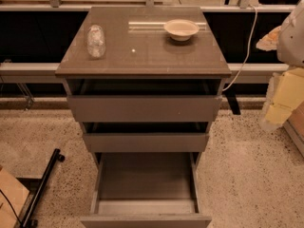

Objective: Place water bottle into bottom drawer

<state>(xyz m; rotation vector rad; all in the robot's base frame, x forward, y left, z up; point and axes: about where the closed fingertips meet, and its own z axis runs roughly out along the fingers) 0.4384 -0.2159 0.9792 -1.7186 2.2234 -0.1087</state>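
The water bottle [96, 41] is small, clear and crinkled. It lies on the left part of the cabinet top [142, 56]. The bottom drawer [145, 186] is pulled far out towards me, and its long tray shows a plain bare floor. My gripper [281, 101] shows as a pale yellow shape at the right edge, below the white arm [292, 32]. It is well to the right of the cabinet, far from the bottle and holding nothing that I can see.
A shallow cream-white bowl [181, 29] stands on the back right of the top. The top drawer [144, 107] and middle drawer [146, 141] are each pulled out a little. A black bar [43, 186] lies on the floor at the left. A white cable [244, 56] hangs behind the cabinet on the right.
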